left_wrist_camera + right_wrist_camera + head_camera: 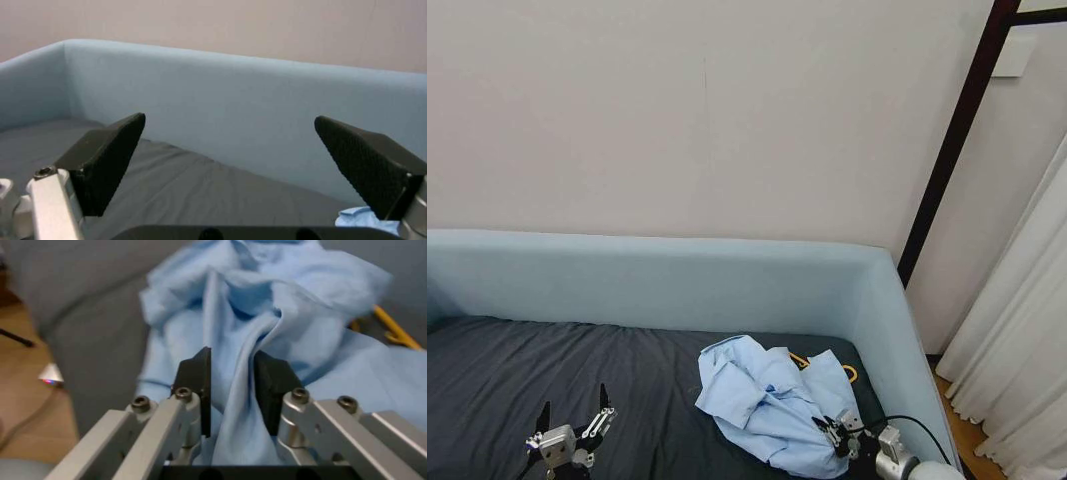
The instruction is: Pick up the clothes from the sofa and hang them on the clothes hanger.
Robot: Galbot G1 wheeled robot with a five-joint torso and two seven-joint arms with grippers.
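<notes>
On the sofa (pixel 657 280), toward its right end, the shirt (pixel 767 400) lies crumpled in a heap on the dark seat (pixel 517 365), close to the armrest; a yellow piece (pixel 800 359) pokes out from under its far edge, possibly a hanger, though too little shows to be sure; the right pincer (pixel 835 432) is at the near side of the heap, and its wrist view shows the black pads (pixel 197 385) drawn close together on a raised fold of the cloth, but they are opening, not gripping the shirt (pixel 267 315); the left pincer (pixel 574 398) hovers above the bare seat well apart from the shirt, its fingers (pixel 110 150) spread wide and holding nothing; as a judgement, the task is at its very start: the shirt is not firmly held and rests wholly on the seat, not yet lifted; lifting it, carrying it off and hanging it all remain.
</notes>
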